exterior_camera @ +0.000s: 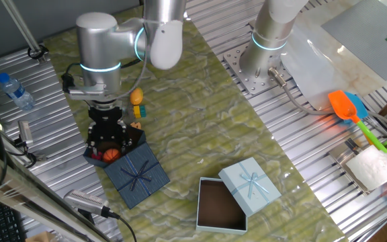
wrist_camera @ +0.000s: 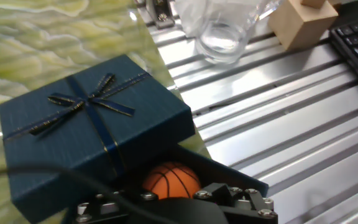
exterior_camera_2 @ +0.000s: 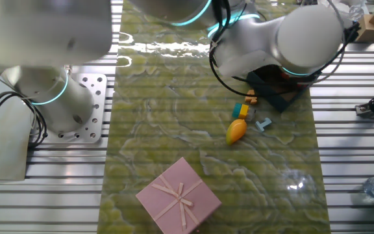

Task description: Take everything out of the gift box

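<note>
Green marbled table [exterior_camera: 200, 128] — navy gift box [exterior_camera: 127, 138], lid [exterior_camera: 136, 176], toys [exterior_camera_2: 236, 130].

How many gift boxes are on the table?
3: a navy box under the gripper with its lid beside it, a light blue box with lid leaning on it, and a closed pink box.

pincer [exterior_camera: 106, 138] fingertips hidden | gift box [wrist_camera: 229, 180] interior mostly hidden
</note>
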Available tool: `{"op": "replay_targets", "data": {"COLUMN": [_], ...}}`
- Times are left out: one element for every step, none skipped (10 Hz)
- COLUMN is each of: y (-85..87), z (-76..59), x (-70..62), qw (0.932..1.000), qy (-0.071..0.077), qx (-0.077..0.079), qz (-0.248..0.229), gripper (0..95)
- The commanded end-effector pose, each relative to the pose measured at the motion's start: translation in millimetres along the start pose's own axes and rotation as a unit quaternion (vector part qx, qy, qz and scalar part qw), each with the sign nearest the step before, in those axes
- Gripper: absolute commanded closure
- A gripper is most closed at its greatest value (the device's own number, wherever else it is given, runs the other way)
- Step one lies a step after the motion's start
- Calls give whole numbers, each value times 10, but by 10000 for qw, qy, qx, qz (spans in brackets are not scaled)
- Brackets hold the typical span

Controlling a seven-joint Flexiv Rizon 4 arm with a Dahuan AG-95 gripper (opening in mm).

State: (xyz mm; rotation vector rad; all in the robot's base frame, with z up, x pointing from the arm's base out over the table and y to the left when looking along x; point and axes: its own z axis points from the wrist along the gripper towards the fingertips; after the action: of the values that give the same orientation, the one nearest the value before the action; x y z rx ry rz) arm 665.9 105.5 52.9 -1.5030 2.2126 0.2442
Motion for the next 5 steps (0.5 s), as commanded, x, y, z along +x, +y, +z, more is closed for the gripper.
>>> {"op": "replay_targets", "data": {"y": [-17,-11,-11,-9,-2], "z": [40,49,55,61,73], "x": [22,18,16,13,7], "qw": [9999,9999,9999,9999,9999], "qy": [33,32,34,40,33], "qx": [120,129,131,132,135], "qz": [6,36,69,71,75], "gripper": [190,190,190,190,190]}}
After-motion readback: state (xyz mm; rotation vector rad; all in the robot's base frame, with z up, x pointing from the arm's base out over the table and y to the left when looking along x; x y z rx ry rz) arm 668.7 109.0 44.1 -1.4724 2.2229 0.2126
